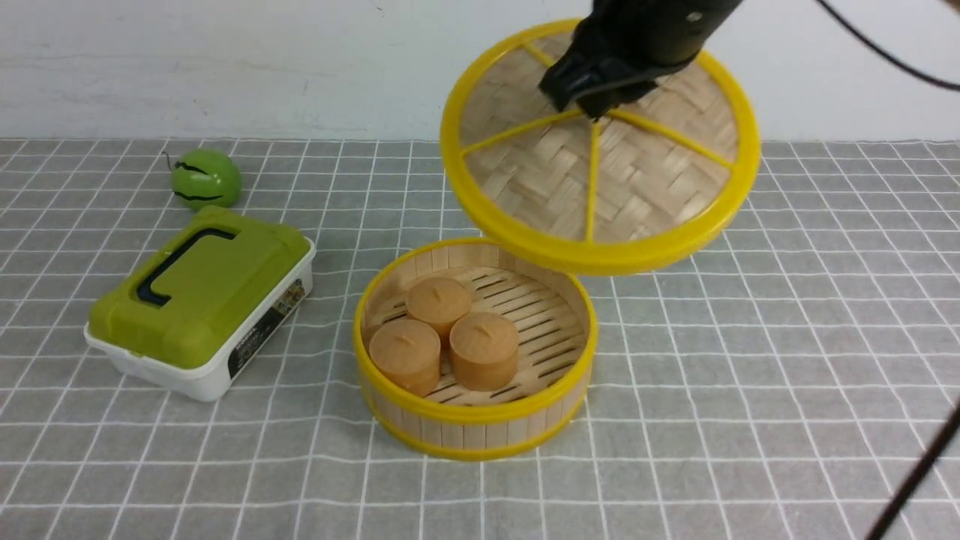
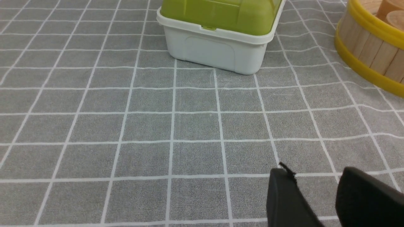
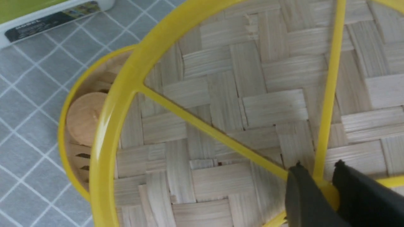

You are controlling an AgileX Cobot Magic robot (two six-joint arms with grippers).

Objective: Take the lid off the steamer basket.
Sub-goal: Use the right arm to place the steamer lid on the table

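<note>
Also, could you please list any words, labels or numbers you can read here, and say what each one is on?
"MODEL": on the dark label along the side of the white box.
Rest of that label: too small and blurred to read.
No other text shows.

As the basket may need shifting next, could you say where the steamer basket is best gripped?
Probably by its wall on the right side, from straight above, one finger inside and one outside: the steamer basket stands open, and the three cakes sit toward its left, leaving bare floor there.
</note>
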